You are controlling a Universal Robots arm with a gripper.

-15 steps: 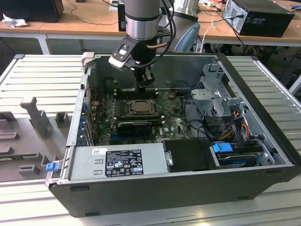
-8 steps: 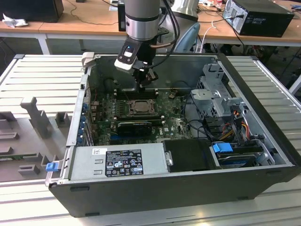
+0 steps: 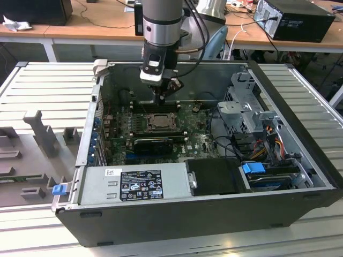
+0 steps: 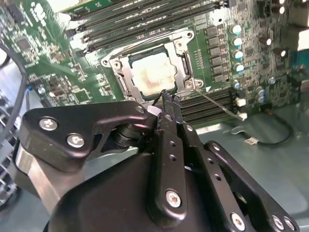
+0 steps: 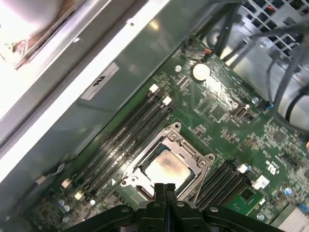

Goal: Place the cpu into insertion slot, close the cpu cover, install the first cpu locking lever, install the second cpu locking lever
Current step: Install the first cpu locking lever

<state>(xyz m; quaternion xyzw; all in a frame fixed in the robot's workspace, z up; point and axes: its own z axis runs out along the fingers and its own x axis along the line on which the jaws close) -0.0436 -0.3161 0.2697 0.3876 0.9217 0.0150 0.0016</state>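
Note:
The cpu (image 4: 153,75) lies flat in the insertion slot (image 4: 179,44) on the green board, its pale face showing through the window of the cpu cover (image 4: 126,77), which lies down over it. In the first wrist view the cpu (image 5: 166,169) sits just beyond my fingertips. My gripper (image 4: 166,96) is shut, its tips pressed together at the edge of the socket, and I see nothing held between them. A thin metal locking lever (image 4: 217,104) sticks out sideways from the socket corner. In the exterior view the gripper (image 3: 163,99) hangs just above the socket (image 3: 159,122).
The board lies inside an open computer case (image 3: 289,96). Long black memory slots (image 4: 145,21) flank the socket on both sides. A drive cage and cables (image 3: 252,118) fill the exterior view's right. The power supply (image 3: 134,184) sits along the front.

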